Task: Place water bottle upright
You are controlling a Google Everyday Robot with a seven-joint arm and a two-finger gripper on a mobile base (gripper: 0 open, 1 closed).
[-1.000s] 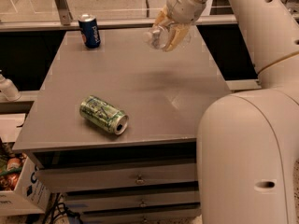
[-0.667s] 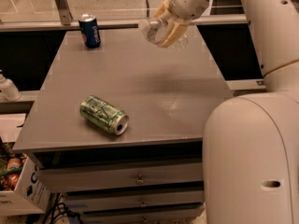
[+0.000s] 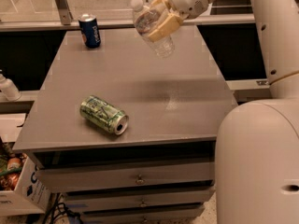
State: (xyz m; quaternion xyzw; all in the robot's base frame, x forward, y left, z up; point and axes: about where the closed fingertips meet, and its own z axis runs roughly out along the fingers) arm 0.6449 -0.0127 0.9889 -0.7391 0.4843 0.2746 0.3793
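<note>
The water bottle (image 3: 152, 27) is a clear ribbed plastic bottle with a white cap. It hangs in the air above the far middle of the grey table (image 3: 140, 78), tilted with its cap up and to the left. My gripper (image 3: 161, 17) is shut on the water bottle around its middle, with tan fingers (image 3: 164, 28) on either side. The bottle's base points down and to the right, well clear of the tabletop.
A blue drink can (image 3: 89, 31) stands upright at the table's far left. A green can (image 3: 103, 115) lies on its side near the front left. An opaque white bottle (image 3: 7, 87) stands left of the table. Drawers (image 3: 135, 178) are below, and my white arm (image 3: 259, 162) is at right.
My gripper has carried the water bottle to the left and turned it, so the cap now points up and left instead of the bottle lying bunched in the fingers.
</note>
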